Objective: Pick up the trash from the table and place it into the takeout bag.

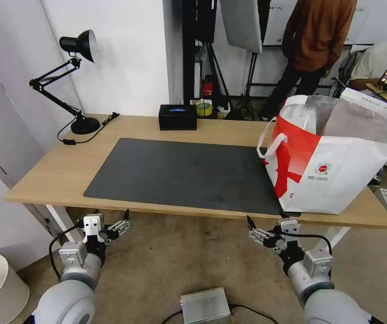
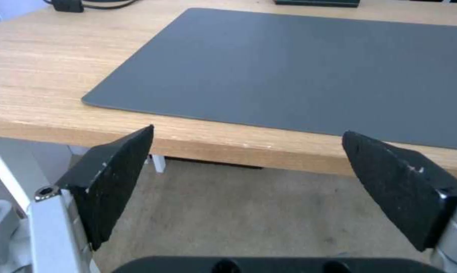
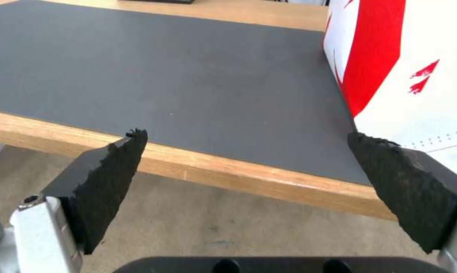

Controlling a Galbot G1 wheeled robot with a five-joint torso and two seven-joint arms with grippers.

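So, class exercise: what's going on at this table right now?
Nothing is being handled. The left pincer and right pincer both hang open in front of the table's near edge, holding nothing. The takeout bag stands open at the table's right end, partly on the dark mat. No trash lies on the mat. A desk lamp and black box sit at the back.

Both arms held low in front of the body, forearms reaching forward and slightly inward. Left gripper (image 1: pixel 120 223): fingers spread wide, nothing between the pads (image 2: pixel 115 182). Right gripper (image 1: pixel 257 228): same, fingers wide apart, gap bare, pads (image 3: pixel 107 182) dark and rough-edged. Both wrists roughly level, the fingertips of each gripper angled toward the other.
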